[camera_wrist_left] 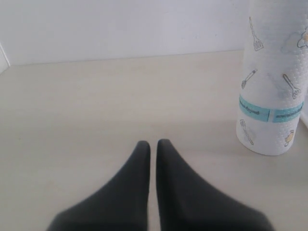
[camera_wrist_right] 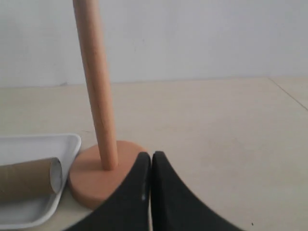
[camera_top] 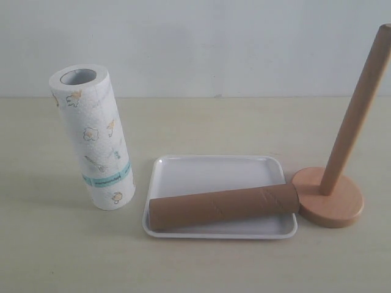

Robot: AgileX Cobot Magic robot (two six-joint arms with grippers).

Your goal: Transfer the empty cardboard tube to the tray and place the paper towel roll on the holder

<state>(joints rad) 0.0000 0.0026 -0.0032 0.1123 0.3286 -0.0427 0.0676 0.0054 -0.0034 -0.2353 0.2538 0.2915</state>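
Tube (camera_top: 223,208) lies in the tray (camera_top: 214,168); roll (camera_top: 93,140) stands upright left of the tray; left gripper (camera_wrist_left: 153,144) and right gripper (camera_wrist_right: 151,156), jaws pressed together, hold nothing; best grip it mid-height, core plumb over the holder (camera_top: 351,131).

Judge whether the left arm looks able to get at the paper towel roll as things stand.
Probably yes. The paper towel roll stands on end with only bare table between it and the left tool. The tool is shut, so it must open first.
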